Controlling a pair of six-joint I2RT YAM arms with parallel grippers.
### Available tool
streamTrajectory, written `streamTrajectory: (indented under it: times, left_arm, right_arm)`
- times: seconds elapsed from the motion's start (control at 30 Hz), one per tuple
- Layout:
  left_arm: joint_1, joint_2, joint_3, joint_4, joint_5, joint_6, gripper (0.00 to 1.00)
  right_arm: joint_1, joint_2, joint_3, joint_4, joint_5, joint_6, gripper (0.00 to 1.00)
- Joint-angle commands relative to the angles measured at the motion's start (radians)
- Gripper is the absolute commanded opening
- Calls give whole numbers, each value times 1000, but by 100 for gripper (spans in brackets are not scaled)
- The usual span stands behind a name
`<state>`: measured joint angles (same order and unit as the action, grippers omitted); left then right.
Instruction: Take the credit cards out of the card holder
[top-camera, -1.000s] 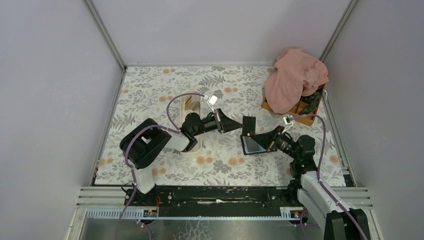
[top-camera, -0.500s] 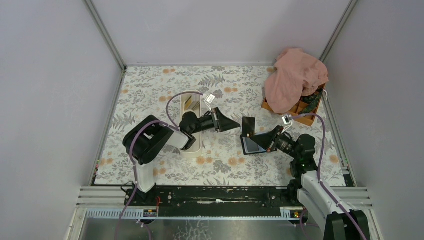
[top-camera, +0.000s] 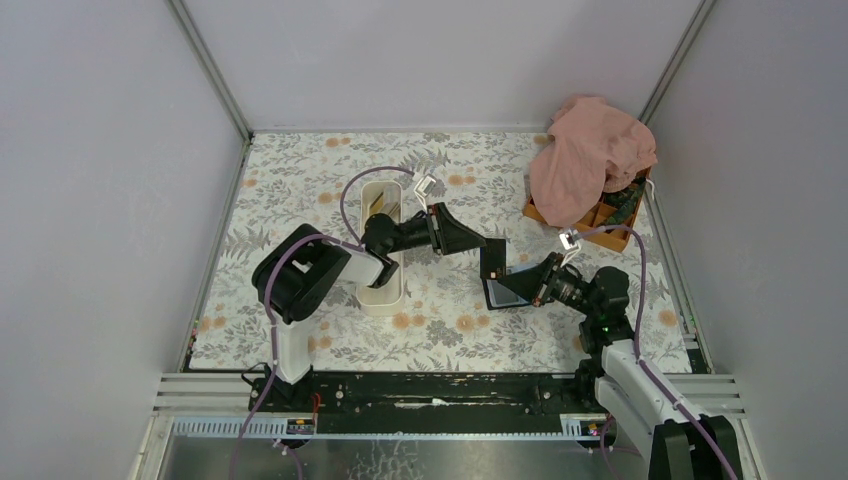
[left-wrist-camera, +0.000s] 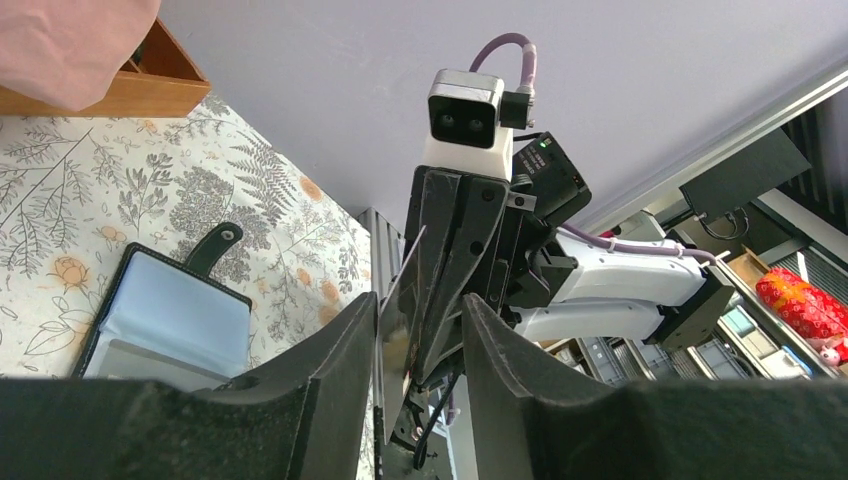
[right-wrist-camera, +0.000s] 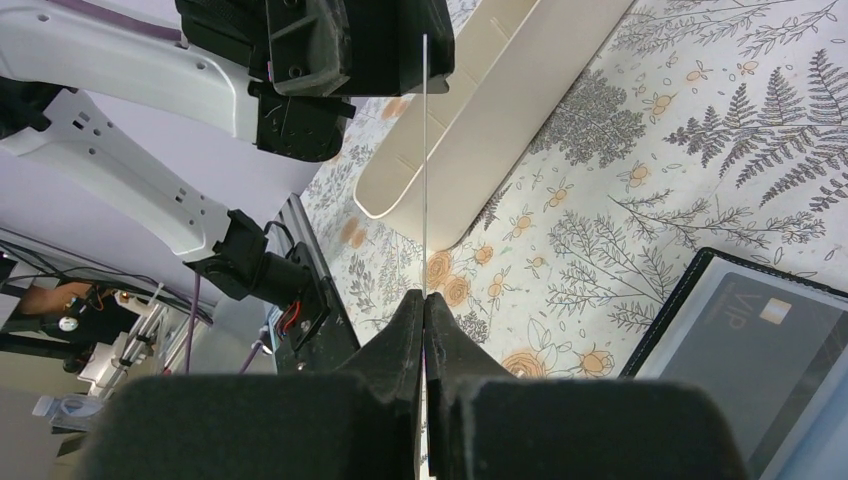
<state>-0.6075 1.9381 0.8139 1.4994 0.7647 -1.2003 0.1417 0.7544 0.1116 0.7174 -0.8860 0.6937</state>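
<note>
The card holder (top-camera: 510, 294) lies open on the floral cloth, its bluish inner face (left-wrist-camera: 165, 322) up and a dark VIP card showing in its pocket (right-wrist-camera: 765, 335). My right gripper (top-camera: 524, 278) is shut on the near edge of a dark credit card (top-camera: 493, 258), which it holds nearly flat above the holder's left end. The right wrist view shows that card edge-on as a thin line (right-wrist-camera: 424, 150) rising from the right gripper (right-wrist-camera: 424, 298). My left gripper (top-camera: 478, 246) is open, its fingers astride the card's far edge (left-wrist-camera: 393, 330). The card lies close to one finger (left-wrist-camera: 345, 340).
A long white tray (top-camera: 383, 297) stands under the left arm, with something tan at its far end. An orange compartment box (top-camera: 603, 227) sits at the back right, half covered by a pink cloth (top-camera: 590, 155). Grey walls close in three sides.
The left gripper's jaws have opened off the card, which both grippers held a second ago. The right gripper keeps the card, and it has shifted slightly left and nearer.
</note>
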Motion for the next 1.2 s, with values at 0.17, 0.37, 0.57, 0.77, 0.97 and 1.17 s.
streamTrajectory:
  times: [0.17, 0.37, 0.57, 0.77, 0.97, 1.17]
  left_arm:
    - [6, 7, 24, 87, 56, -16, 31]
    - [2, 2, 11, 88, 70, -14, 23]
    - [3, 13, 18, 87, 74, -24, 6]
    - [2, 20, 15, 86, 85, -27, 17]
    - [1, 13, -4, 83, 77, -22, 0]
    - [6, -31, -13, -20, 47, 22, 0]
  right_arm:
    - [11, 4, 36, 52, -39, 2, 0]
    - [12, 13, 36, 50, -33, -3, 0]
    - [12, 11, 39, 45, -32, -5, 0]
    - [12, 4, 37, 46, -30, -5, 0]
    - [12, 10, 35, 48, -29, -5, 0]
    - [11, -14, 38, 15, 5, -24, 11]
